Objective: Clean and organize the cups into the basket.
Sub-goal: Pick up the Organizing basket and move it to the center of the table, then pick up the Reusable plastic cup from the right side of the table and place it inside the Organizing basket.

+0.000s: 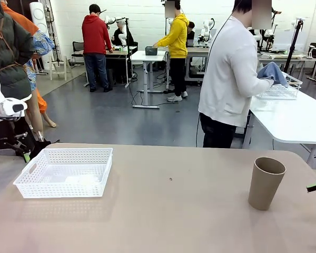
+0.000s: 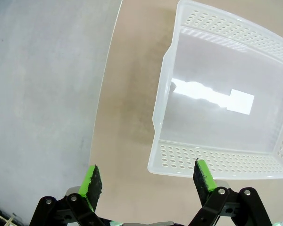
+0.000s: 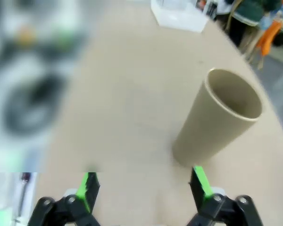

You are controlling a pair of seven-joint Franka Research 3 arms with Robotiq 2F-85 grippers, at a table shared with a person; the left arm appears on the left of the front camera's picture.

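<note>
Right gripper [image 3: 142,174] is hovering wide open, empty, beside upright cup [image 3: 217,125]. Cup is looking light, stiff, matte; grip mid-wall. Left gripper [image 2: 147,167] is hanging open, empty, by basket [image 2: 179,160].

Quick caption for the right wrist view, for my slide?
Open right gripper facing an upright tan cup on the table.

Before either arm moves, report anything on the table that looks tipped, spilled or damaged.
Nothing stands out. The tan cup stands upright on the right side of the table. The basket sits flat at the left, intact and empty. The left gripper and right gripper are open, touching neither.
</note>
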